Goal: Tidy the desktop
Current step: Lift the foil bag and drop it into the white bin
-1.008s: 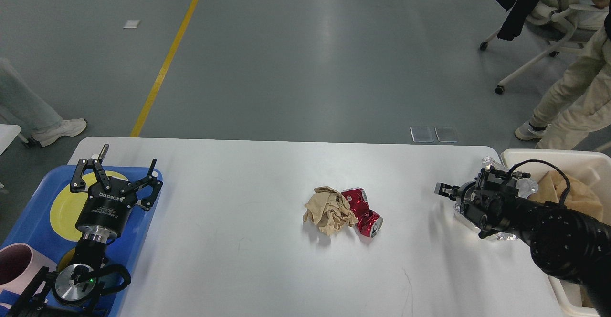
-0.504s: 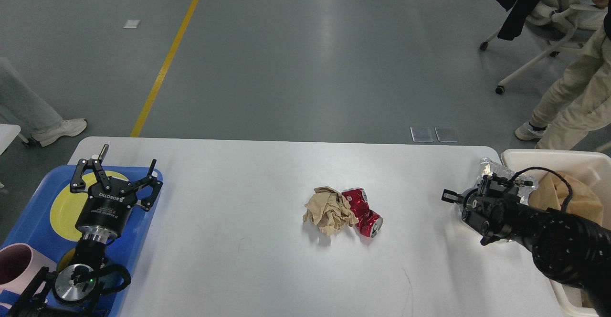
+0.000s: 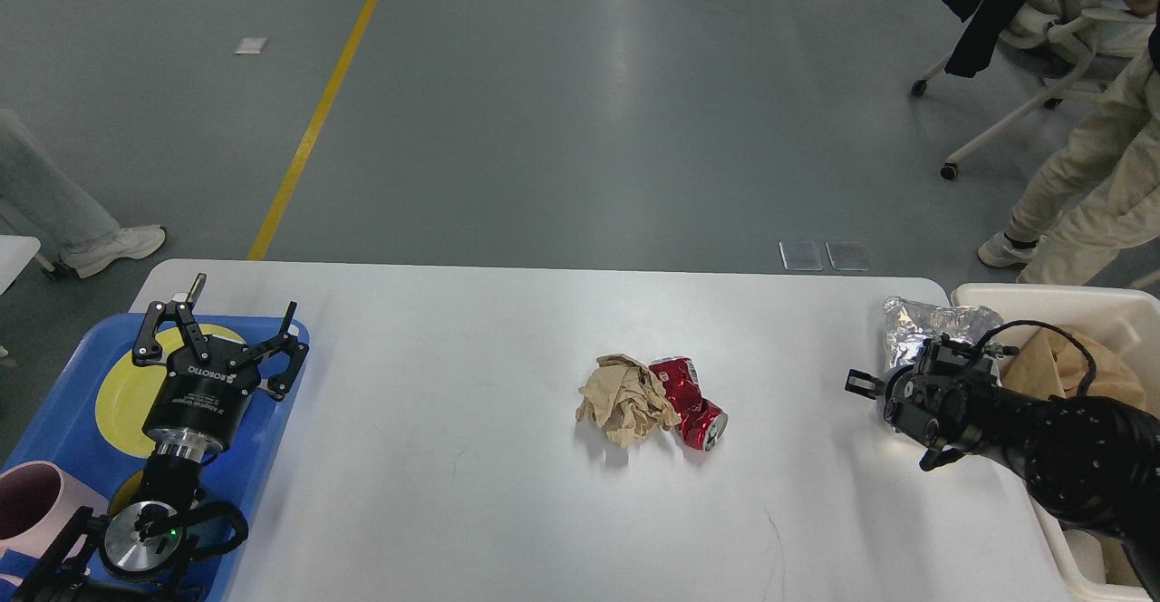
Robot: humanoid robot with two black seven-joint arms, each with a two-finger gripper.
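The white desktop point(image 3: 435, 493) holds a crumpled tan paper wad point(image 3: 625, 398) and a crushed red can point(image 3: 691, 402), touching each other at its middle. My right gripper point(image 3: 938, 359) is at the desktop's right end, next to the cream bin point(image 3: 1069, 298). It holds a crumpled piece of silver foil point(image 3: 933, 328) at the surface; its fingers are hidden behind the dark wrist. My left gripper point(image 3: 227, 334) is open and empty above the blue tray point(image 3: 54, 402) at the left.
The blue tray carries a yellow plate point(image 3: 122, 398) and a pink cup point(image 3: 32, 502). The cream bin holds tan paper point(image 3: 1060, 371). People's legs and an office chair point(image 3: 1042, 40) stand beyond the table's far right corner.
My right gripper has drawn back to the right toward the bin, and it has come down to the desktop at the silver foil. The left arm has not moved.
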